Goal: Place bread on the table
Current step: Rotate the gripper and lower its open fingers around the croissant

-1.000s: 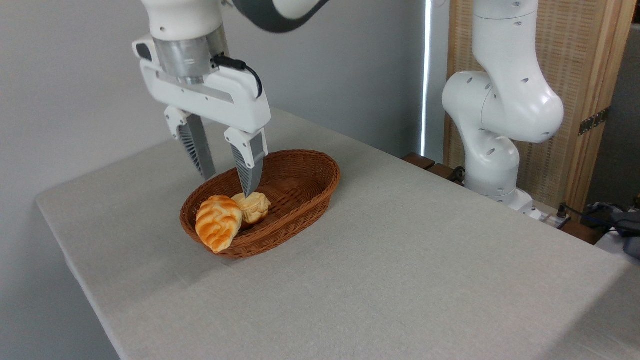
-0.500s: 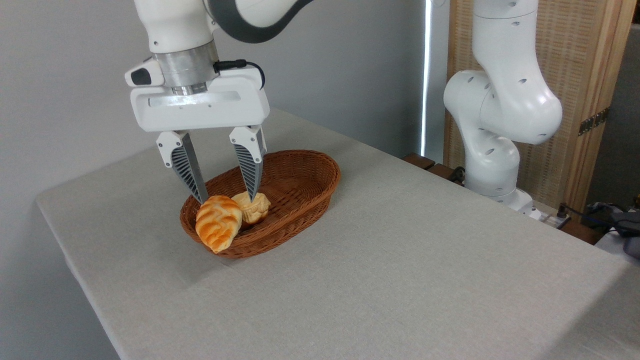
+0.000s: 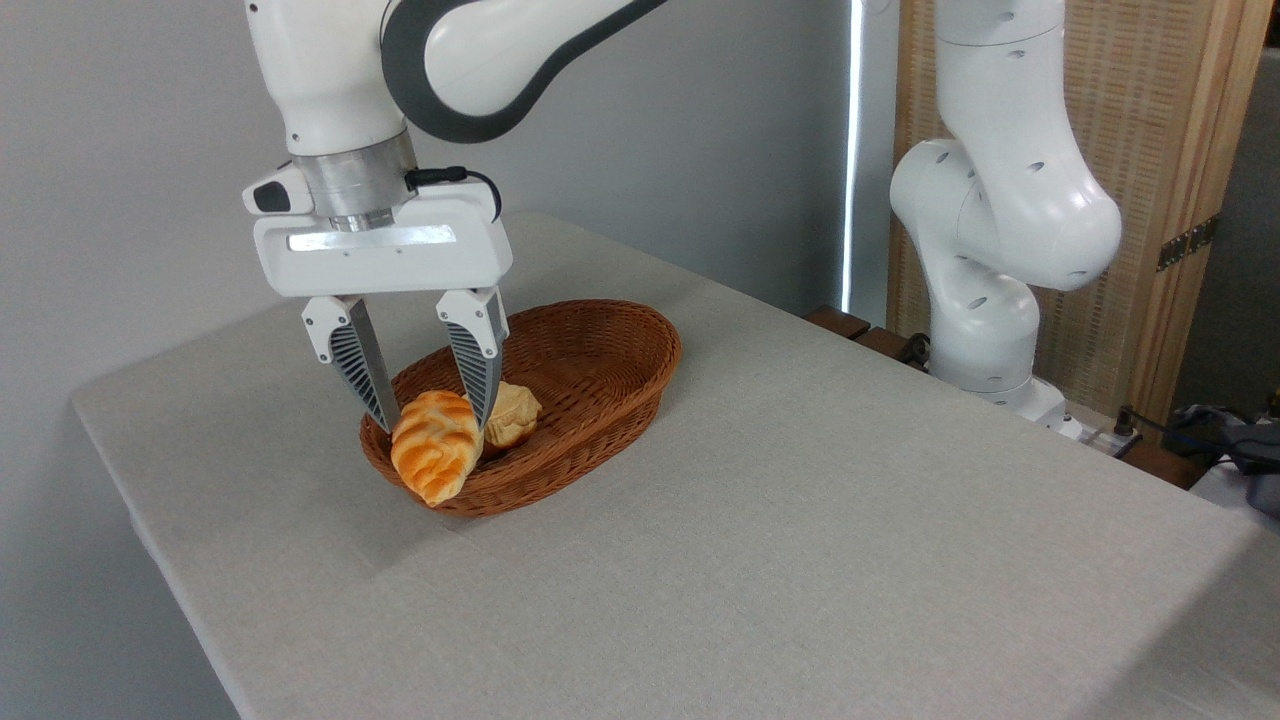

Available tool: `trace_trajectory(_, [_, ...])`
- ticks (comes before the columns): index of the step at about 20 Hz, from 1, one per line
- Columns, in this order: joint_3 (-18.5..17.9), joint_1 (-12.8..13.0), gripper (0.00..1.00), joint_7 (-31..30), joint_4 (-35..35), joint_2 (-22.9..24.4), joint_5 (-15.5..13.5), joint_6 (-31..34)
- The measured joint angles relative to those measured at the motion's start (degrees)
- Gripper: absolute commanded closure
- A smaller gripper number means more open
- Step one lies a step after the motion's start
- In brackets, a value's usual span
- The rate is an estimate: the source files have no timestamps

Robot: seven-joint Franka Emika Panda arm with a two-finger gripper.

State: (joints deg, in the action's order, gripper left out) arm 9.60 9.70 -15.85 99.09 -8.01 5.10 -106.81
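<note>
While the hand (image 3: 432, 425) straddles the bread (image 3: 436, 445), its fingertips are hidden.

You are looking at a robot lab or test room, not a kitchen. A white robot arm (image 3: 1000, 210) is bolted on its base beside the worktop (image 3: 800, 540), which is draped in a plain grey-beige cloth with nothing domestic about it. Behind it you see a bare grey wall (image 3: 120, 150), a strip of light (image 3: 853, 150) at a gap, and a wood-framed woven panel (image 3: 1160, 120) with a hinge. At the far right edge, dark cables and gear (image 3: 1215, 432) sit beside the base. The wicker basket (image 3: 600, 360) with glossy, toy-like bread (image 3: 435, 445) reads as a staged prop.
</note>
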Motion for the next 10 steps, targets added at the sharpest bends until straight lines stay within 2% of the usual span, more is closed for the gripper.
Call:
trace_trajectory(4, [0.0,0.9,0.00,-0.1,0.0,-0.9,1.1,-0.1])
trace_trajectory(10, [0.1,1.2,0.00,-0.1,0.0,-1.3,1.4,-0.1])
